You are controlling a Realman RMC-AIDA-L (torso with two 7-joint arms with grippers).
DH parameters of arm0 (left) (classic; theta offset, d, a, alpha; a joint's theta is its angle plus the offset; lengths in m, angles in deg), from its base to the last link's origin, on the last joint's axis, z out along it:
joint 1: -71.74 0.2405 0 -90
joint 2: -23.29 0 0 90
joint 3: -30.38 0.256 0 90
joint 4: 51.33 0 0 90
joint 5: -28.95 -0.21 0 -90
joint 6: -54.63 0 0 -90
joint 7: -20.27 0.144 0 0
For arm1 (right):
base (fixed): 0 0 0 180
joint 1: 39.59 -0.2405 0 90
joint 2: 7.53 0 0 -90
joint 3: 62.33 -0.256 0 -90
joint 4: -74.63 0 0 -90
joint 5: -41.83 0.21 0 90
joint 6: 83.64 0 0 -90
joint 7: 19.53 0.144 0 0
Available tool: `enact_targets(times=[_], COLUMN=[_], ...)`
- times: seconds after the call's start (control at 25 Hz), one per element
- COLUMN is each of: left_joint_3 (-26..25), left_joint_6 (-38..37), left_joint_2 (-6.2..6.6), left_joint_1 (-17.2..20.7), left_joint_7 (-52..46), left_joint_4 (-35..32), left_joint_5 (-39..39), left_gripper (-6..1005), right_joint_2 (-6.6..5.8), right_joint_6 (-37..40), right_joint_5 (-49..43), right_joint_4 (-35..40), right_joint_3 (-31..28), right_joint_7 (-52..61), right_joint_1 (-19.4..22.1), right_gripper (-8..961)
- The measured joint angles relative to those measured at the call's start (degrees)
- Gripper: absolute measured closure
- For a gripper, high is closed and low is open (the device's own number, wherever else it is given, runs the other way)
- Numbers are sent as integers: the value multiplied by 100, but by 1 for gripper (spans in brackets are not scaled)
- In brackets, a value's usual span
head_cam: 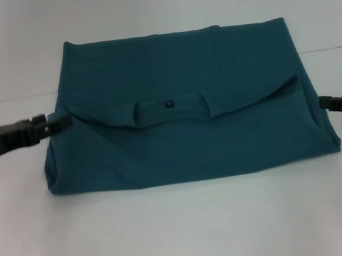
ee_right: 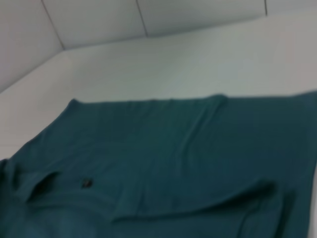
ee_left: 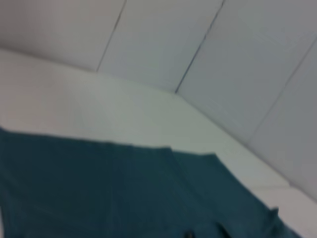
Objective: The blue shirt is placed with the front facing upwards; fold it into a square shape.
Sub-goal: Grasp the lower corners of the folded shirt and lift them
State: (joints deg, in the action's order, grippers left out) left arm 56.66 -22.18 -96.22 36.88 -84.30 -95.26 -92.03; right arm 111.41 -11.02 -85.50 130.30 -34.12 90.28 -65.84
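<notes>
Centrally on the white counter (head_cam: 181,225) lies the blue shirt (head_cam: 185,145), folded into a wide, roughly rectangular bundle. Its collar edge has been brought over the lower half, forming a curved flap line across the middle. A small dark neck label (head_cam: 168,104) sits at the centre of that flap, just above the curve. The far edge of the shirt runs straight across the counter, close to the pale wall (head_cam: 158,7) behind it.

On the robot's left, the left claw (head_cam: 60,122) reaches in level with the flap line. Its dark tip meets the shirt's left edge where the folded layer begins. It is not pinching that edge, but the tips are too dark and blurred to be sure of more, so I cannot tell whether it is clenched or released.

On the robot's right, the right claw (head_cam: 322,102) comes in at the same height. Its tip sits just beside the shirt's right edge, where the fabric bulges outward. It does not grasp the cloth either, but whether it touches it cannot be told.

From the left wrist camera, the shirt (ee_left: 99,193) fills the lower part of the picture, with bare counter (ee_left: 99,104) beyond. From the right wrist camera, the shirt (ee_right: 163,163) spreads wide, showing the neck label (ee_right: 86,183) and the curved flap fold.
</notes>
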Motion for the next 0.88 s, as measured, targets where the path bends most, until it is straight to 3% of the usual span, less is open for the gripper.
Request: enact_targets(times=[0.2,0.36,0.6,0.88], left_joint_3=[7,27,271,359], left_joint_6=[-298,-331,-224,27], left_joint_2=[57,121,147,186], left_joint_1=[-58,-224,-423,-515], left_joint_7=[-501,-950,-1481,-1809], left_joint_4=[-220,-233,-204,-180], left_joint_5=[-609,-1098,-1496,-1715], left_gripper=[172,172,171,172], right_joint_2=[-46,-188,-265,-336], right_joint_6=[715,957,922,650], right_joint_5=[-940,-1750,-2612,-2783], right_joint_4=[758,926,651,21], right_joint_3=[85,301,361,438], right_joint_7=[1302,2086,2464,2444], right_joint_1=[-109,-306,-696,-1015], right_gripper=[7,6,6,7])
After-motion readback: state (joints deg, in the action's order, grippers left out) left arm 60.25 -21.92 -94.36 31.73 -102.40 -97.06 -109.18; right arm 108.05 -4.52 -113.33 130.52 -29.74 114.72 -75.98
